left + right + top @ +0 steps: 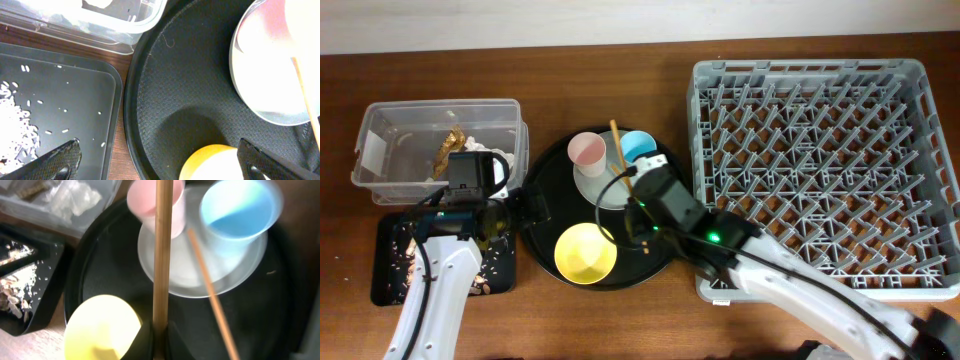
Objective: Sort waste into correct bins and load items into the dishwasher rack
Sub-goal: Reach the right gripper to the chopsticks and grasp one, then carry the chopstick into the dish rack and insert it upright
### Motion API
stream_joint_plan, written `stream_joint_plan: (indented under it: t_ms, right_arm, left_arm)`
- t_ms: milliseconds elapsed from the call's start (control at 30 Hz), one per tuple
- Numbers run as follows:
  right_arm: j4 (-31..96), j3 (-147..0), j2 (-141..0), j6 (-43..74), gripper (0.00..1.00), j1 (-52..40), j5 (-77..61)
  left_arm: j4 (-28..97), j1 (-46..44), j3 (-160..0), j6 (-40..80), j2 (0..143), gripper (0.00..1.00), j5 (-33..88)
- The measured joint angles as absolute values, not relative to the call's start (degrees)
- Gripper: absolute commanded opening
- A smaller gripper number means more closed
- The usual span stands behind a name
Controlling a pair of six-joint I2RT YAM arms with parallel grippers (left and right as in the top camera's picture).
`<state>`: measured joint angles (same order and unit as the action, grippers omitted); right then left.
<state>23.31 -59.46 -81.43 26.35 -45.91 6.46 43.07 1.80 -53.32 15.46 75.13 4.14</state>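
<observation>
My right gripper (pixel 160 335) is shut on a wooden chopstick (pixel 161 255) above the round black tray (pixel 545 250). The second chopstick (pixel 210 300) lies across the pale grey plate (pixel 200 275). The pink cup (pixel 587 150) and light-blue cup (pixel 638 146) stand on the plate. The yellow bowl (pixel 585 252) sits at the tray's front. My left gripper (pixel 160 165) is open and empty over the tray's left rim, beside the bowl (pixel 215 162). The clear tub (pixel 440 140) holds the brown-gold wrapper (pixel 450 148) and the white tissue (pixel 75 197). The shallow black tray (pixel 390 270) holds food scraps (pixel 15 130).
The grey dishwasher rack (pixel 820 150) fills the right side of the table, with no items in it. A strip of bare wood (pixel 117 150) shows between the shallow tray and the round tray. The right arm reaches across the rack's front left corner.
</observation>
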Motion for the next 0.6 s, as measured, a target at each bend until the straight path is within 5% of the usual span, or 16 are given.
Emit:
stream_joint_plan:
  t_ms: [267, 600]
  right_arm:
    - [36.6, -59.7, -75.5, 21.6, 0.04, -32.6, 12.6]
    - [37.6, -59.7, -75.6, 8.8, 0.04, -12.0, 7.8]
  left_arm:
    - [43.1, 1.8, -53.3, 15.5, 75.1, 0.99, 4.1]
    - [43.1, 1.8, -53.3, 15.5, 75.1, 0.99, 4.1]
